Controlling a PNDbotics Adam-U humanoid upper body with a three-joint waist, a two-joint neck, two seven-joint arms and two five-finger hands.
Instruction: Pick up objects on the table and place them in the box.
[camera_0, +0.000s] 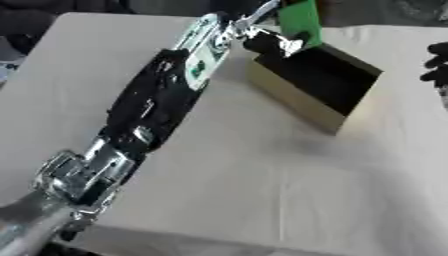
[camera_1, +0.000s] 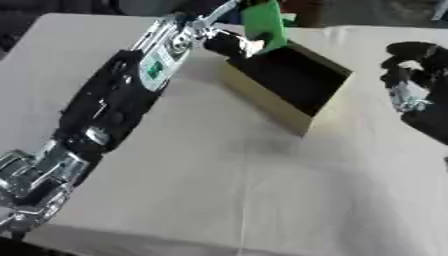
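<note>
- The left hand (camera_0: 273, 42) has its fingers curled round the lower end of a flat green object (camera_0: 300, 20), pinching it so that it stands nearly upright.
- The green object is held above the far left corner of the box (camera_1: 262, 97), its lower edge just over the rim; whether it touches the rim cannot be told.
- The box is an open tan carton with a dark inside, set askew on the table toward its far side.
- From the hand, the left arm (camera_0: 157, 100) runs back down the left of both views: a silver wrist, a black forearm with a green-and-white label, then silver joints near the lower left corner.
- The right hand (camera_1: 409, 75) shows at the right edge, well apart from the box and holding nothing; its dark fingers look bent, but whether they are open or closed cannot be told.
- The table (camera_0: 262, 190) is covered with a pale cloth.
</note>
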